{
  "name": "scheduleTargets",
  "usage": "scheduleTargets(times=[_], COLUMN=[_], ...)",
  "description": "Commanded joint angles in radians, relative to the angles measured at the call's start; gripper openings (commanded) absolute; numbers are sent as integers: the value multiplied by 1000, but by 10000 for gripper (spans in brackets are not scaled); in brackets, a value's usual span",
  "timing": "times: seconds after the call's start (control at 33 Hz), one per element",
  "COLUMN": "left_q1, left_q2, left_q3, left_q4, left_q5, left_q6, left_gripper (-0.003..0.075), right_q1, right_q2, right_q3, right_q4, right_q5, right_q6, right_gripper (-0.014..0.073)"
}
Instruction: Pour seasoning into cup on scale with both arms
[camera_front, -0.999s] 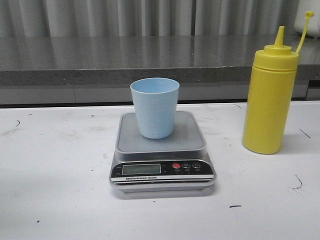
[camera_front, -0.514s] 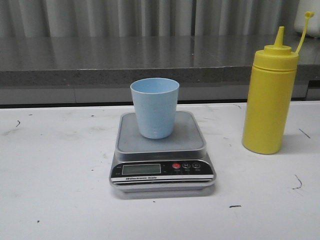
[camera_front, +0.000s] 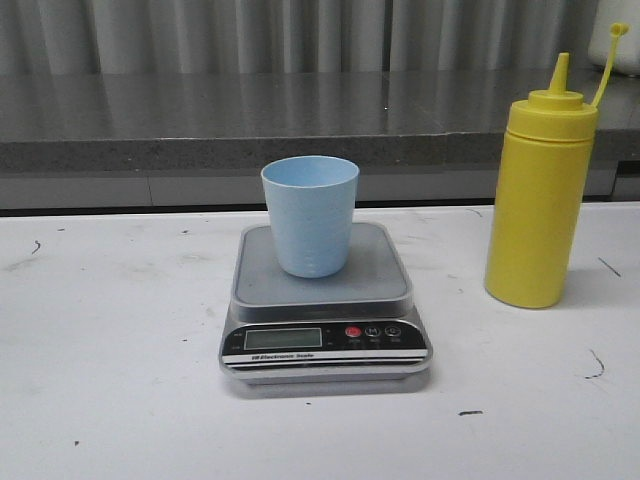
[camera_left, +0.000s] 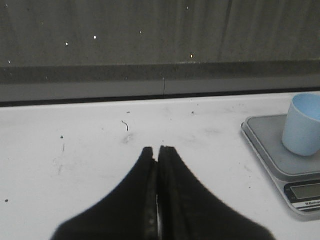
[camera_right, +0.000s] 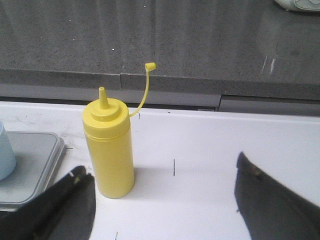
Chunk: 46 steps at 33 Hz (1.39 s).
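The pale blue cup (camera_front: 310, 215) stands upright on the silver-grey scale (camera_front: 325, 300) in the middle of the table. The yellow seasoning bottle (camera_front: 540, 190) stands upright to the right of the scale, its cap strap hanging open. No gripper shows in the front view. My left gripper (camera_left: 159, 150) is shut and empty over bare table, with the cup (camera_left: 302, 125) and the scale (camera_left: 280, 150) off to its side. My right gripper (camera_right: 162, 170) is wide open, with the bottle (camera_right: 108, 145) standing just beyond its fingertips, close to one finger (camera_right: 75, 192).
A dark grey counter ledge (camera_front: 200, 130) runs along the back of the white table (camera_front: 110, 350). A pale object (camera_front: 620, 45) sits on the ledge at the far right.
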<state>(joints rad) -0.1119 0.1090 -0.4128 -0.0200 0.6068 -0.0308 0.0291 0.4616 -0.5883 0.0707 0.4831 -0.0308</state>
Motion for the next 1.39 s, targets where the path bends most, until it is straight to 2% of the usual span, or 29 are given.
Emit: scheduleTargets(times=[0.0,0.24,0.36,0.48,0.57,0.88,1.0,1.18,1.27,1.36], left_q1=[4,4,4,4,4,4,4,4,4,4], left_q2=[-27,-39,-39,-39,-39,-39,-39,-39,-39,-39], left_q3=[-16,-16,-16,-16,-16,-16,-16,-16,-16,-16], left_q4=[-10,-10,-10,-10,-10,-10,-10,-10,-10,-10], left_q5=[-86,-83,-83,-83,-83,-83,-83,-83,-83,-83], left_q6=[-12,-12,-12,-12,-12,-12,-12,-12,-12,-12], left_gripper=[-20,-20,-20,-20,-20,-20,-20,-20,-20,-20], right_q1=[-4,-4,-4,-4,6,198,261,268,268,268], right_q2=[32,199,374,587,679,904,976,1088,1159,1200], right_q3=[-36,-36,-36,-36,-24,132,184,191,191,191], right_q4=[-3,27,105,115,123,125,138,140,128,121], right_q5=[-126,-283,-368,-404,-440,-812,-1059,-1325,-1466,-1549], right_q6=[-2,-2,-2,-2,-2,-2,17,135,163,178], right_gripper=[588,588,588,588,588,588,588,588,588,588])
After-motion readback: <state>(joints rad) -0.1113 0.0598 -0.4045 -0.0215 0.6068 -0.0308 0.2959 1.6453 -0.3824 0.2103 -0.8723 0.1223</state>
